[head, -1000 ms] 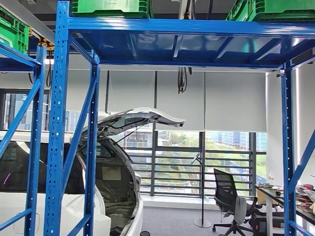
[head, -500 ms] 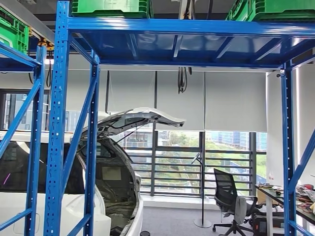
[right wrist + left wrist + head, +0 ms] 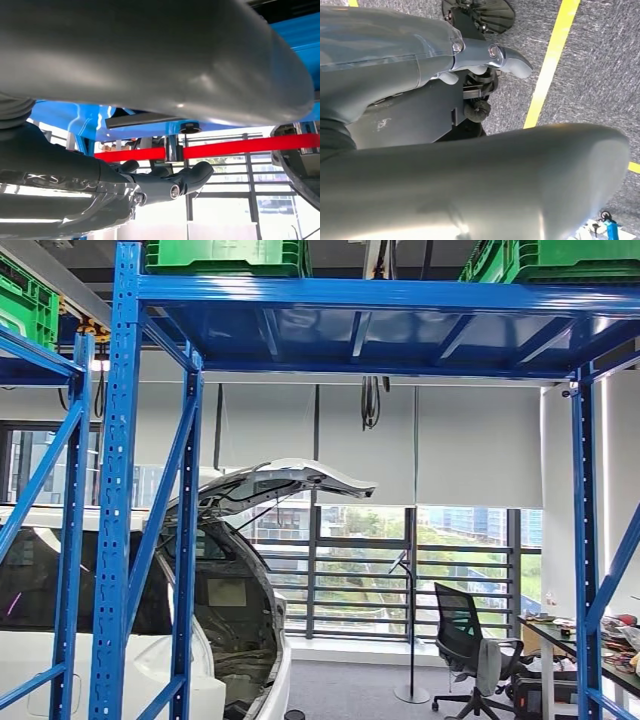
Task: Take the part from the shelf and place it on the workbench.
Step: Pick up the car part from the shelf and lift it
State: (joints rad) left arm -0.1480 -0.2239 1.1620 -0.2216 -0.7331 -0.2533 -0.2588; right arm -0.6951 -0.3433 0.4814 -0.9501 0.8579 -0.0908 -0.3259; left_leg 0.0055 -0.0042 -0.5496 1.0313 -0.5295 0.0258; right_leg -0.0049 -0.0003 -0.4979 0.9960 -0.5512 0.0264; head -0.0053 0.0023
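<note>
The blue steel shelf fills the head view, its upper deck overhead with green crates on top. The bay under that deck looks bare at this height. My left hand hangs over grey carpet, its fingers stretched out and holding nothing. My right hand lies below a blue shelf deck, fingers straight and apart, nothing in them. A dark flat strip lies under that deck; I cannot tell whether it is the part.
Behind the rack stands a white car with its tailgate raised. At the right are a black office chair and a cluttered table. A red bar crosses behind my right hand. Yellow floor tape runs under my left hand.
</note>
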